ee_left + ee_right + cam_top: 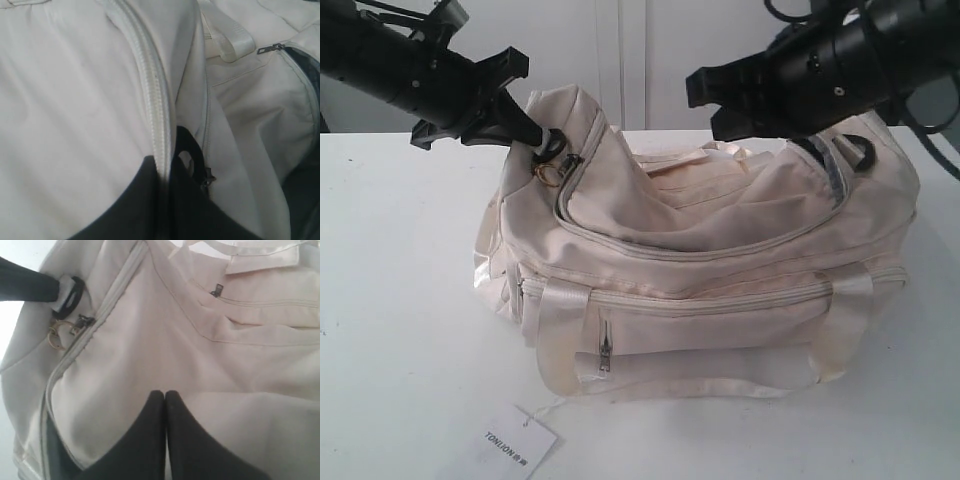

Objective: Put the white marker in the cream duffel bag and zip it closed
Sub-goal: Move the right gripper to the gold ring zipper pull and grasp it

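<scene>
One bag (700,220): soft cream fabric, slumping and creasing, lying on the white table (400,300), satin straps (563,298) shining. My left pincer (525,128): pinching the bag's end seam beside the black D-ring (72,292), holding it up in a peak. Gold ring (550,176): dangling just below that grip. My right pincer (165,396): pressed closed, gripping nothing, hovering over the smooth top panel. Paper tag (515,445): lying flat in front

A white table (400,300) fills the near part of the scene and runs off to the left and right. Its top is flat and smooth. Behind it, on the far side, stands a white wall (580,50) with thin lines running up and down.
</scene>
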Controlling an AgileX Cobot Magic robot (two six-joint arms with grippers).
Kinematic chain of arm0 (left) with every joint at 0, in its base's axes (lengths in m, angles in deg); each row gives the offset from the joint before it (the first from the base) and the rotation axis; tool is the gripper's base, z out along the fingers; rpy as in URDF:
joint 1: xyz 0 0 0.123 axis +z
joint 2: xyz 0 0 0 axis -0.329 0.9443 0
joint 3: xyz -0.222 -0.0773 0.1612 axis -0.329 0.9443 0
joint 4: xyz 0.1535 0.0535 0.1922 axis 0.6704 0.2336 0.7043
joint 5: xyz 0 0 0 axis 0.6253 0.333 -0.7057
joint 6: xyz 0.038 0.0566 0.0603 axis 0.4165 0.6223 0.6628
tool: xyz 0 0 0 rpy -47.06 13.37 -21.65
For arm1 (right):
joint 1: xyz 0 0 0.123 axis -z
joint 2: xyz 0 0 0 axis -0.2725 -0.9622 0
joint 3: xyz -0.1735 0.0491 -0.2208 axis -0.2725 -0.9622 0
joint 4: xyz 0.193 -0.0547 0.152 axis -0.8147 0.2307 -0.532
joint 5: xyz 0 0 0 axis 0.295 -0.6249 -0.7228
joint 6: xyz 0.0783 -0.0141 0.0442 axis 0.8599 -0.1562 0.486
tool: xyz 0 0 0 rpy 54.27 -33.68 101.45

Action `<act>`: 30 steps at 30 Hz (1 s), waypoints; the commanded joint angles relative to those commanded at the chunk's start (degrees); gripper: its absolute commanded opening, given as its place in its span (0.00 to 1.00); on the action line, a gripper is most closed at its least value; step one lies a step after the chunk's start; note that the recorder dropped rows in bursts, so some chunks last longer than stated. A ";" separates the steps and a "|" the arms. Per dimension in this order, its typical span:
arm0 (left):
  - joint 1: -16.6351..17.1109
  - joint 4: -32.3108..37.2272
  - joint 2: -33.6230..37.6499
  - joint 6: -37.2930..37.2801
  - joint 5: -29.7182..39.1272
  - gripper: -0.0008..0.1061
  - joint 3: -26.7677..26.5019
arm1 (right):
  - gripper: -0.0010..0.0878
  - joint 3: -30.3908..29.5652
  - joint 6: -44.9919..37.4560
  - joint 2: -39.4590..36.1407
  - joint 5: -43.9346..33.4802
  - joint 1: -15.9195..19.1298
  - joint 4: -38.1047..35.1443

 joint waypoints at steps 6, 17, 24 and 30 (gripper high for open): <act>0.00 -0.22 0.00 0.00 0.00 0.01 0.00 | 0.01 5.16 -0.23 -5.10 -1.30 -3.88 0.00; 0.00 -0.22 0.00 0.13 0.89 0.01 0.00 | 0.01 14.52 -1.46 -14.17 -4.74 -9.51 0.06; 0.00 -0.22 0.00 0.13 1.23 0.01 0.00 | 0.01 17.28 -26.71 -18.76 -2.24 -13.28 -0.05; 0.00 -0.22 0.00 0.13 1.23 0.01 0.00 | 0.31 17.28 -45.69 -20.50 0.76 -14.06 0.07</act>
